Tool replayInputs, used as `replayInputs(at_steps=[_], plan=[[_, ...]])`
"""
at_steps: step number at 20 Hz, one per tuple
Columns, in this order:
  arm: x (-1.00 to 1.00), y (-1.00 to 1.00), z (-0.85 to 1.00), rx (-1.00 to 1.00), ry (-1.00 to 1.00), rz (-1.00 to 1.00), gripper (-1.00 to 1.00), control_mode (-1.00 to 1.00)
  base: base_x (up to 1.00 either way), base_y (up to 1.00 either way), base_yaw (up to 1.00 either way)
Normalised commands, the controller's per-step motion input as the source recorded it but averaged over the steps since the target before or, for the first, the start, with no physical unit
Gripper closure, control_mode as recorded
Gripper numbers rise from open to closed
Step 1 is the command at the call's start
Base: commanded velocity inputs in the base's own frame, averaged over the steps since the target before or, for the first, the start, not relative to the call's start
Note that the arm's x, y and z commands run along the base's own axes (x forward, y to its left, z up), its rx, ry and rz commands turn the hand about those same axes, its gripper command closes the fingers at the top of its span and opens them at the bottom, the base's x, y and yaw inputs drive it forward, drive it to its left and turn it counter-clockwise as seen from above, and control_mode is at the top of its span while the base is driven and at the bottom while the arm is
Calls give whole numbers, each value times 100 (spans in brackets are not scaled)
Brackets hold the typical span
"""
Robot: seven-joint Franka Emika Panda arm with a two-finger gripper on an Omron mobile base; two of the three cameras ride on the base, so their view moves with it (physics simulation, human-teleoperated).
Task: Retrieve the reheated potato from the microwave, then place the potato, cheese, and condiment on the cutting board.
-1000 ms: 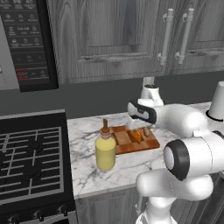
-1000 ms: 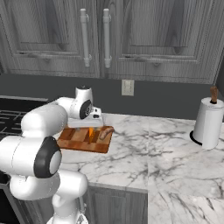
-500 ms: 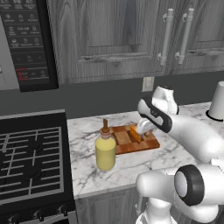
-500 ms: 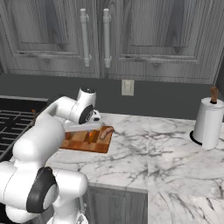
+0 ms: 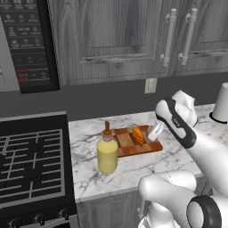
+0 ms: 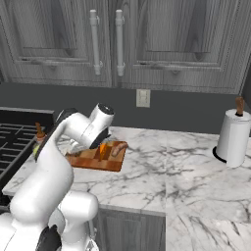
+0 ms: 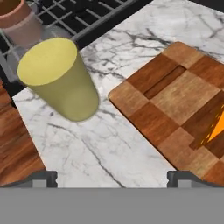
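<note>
On the cutting board lie cheese and potato; condiment remains on the counter; gripper wide open, empty

You were looking at a home kitchen (a rendered one): grey wood-grain wall cabinets with long bar handles hung over a white marble counter. A black gas stove stood to its left, with a black microwave mounted above. A paper towel roll stood on the counter, a wall socket sat in the dark backsplash, and a checkered cutting board lay on the marble.
</note>
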Motion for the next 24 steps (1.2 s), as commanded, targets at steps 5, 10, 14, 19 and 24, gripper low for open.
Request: replayInputs(at_steps=[5, 10, 14, 19, 24], plan=[[-34, 9, 16, 36, -18, 10, -100, -100, 0, 0, 0], [-27, 8, 17, 35, -23, 13, -100, -100, 0, 0, 0], [-30, 12, 17, 32, -33, 17, -100, -100, 0, 0, 0], [-11, 18, 23, 24, -32, 12, -100, -100, 0, 0, 0], [1, 18, 24, 21, -9, 2, -100, -100, 0, 0, 0]])
